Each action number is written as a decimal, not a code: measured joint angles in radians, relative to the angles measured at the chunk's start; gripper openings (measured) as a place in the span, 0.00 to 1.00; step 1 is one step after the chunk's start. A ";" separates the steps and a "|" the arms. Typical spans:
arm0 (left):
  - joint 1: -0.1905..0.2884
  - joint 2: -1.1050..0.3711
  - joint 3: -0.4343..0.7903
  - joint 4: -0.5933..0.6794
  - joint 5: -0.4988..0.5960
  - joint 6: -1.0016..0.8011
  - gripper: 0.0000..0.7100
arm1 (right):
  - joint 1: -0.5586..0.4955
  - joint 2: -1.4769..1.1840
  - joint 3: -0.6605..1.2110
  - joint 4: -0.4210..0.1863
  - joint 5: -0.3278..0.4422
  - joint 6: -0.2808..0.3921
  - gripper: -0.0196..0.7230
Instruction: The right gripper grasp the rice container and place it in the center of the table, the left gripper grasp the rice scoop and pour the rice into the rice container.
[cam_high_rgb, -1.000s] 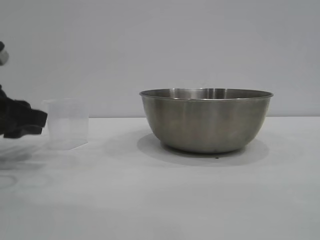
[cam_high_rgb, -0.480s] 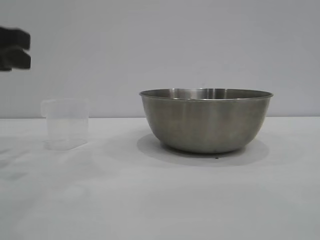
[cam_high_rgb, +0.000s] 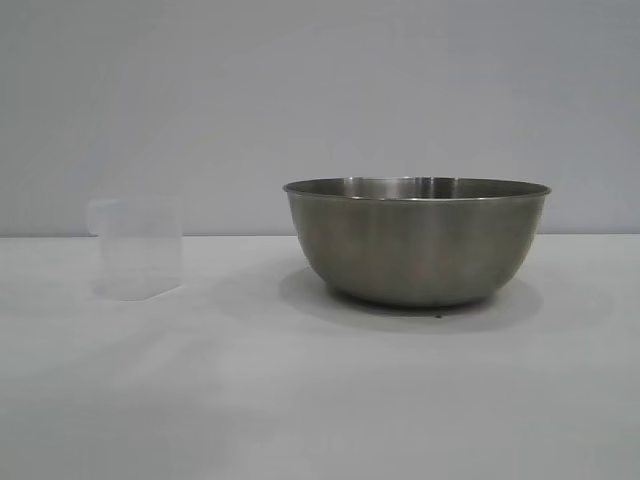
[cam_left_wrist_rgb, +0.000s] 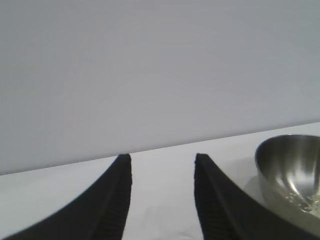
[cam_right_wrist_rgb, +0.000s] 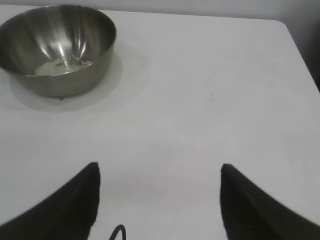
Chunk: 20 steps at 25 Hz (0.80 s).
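White tabletop (cam_high_rgb: 320, 400) fills lower half of frame. Steel bowl (cam_high_rgb: 417, 241) stands on it right of centre; clear plastic cup (cam_high_rgb: 137, 249) upright at left, well apart from bowl.

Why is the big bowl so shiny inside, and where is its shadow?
Right wrist view: bright glare streaks inside the rice container, above the rice. Exterior view: a soft grey shadow on the table around the bowl's base.
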 joint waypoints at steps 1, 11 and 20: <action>0.009 -0.049 0.002 -0.001 0.058 0.003 0.35 | 0.000 0.000 0.000 0.000 0.000 0.000 0.67; 0.245 -0.451 -0.022 0.018 0.625 -0.053 0.35 | 0.000 0.000 0.000 0.000 0.000 0.000 0.67; 0.259 -0.699 -0.152 -0.006 1.134 -0.055 0.35 | 0.000 0.000 0.000 0.002 0.000 0.000 0.67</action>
